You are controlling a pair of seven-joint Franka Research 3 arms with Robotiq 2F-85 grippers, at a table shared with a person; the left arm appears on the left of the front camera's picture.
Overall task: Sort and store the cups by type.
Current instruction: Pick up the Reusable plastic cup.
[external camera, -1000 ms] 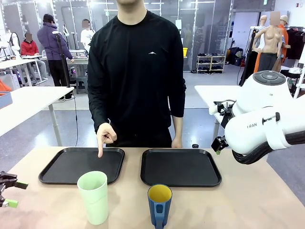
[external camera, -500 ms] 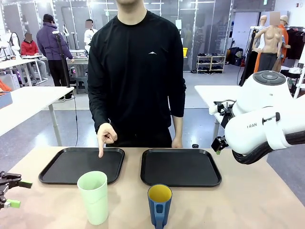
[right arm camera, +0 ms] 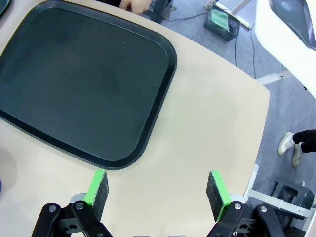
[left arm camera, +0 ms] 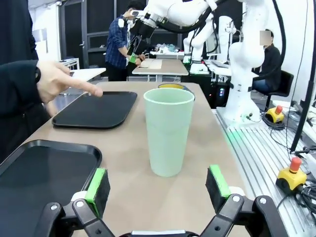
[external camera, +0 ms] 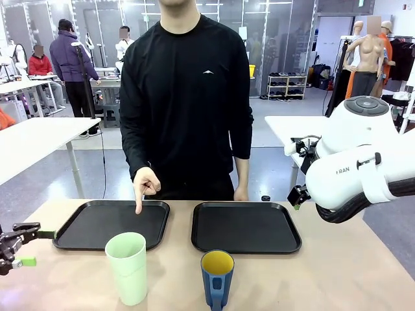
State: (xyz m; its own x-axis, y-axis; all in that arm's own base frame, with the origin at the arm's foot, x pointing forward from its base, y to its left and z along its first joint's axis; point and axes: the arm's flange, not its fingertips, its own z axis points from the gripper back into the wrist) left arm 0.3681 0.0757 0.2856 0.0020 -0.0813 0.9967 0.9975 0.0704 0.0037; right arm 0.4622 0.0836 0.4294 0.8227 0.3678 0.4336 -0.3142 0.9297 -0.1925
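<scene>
1. The green tumbler is seen upright on the table, just in front of the left tray.
2. The blue mug is seen upright in front of the right tray.
3. The left gripper is held spread and empty, aimed at the tumbler nearby.
4. The right gripper is held spread and empty above bare table beside the right tray.
5. The left tray is pointed at by the person's hand.

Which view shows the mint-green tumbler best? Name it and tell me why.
The left wrist view: the tumbler stands whole, large and central, ahead of the open left gripper. The front view has it smaller, low in frame, before the left tray.
</scene>
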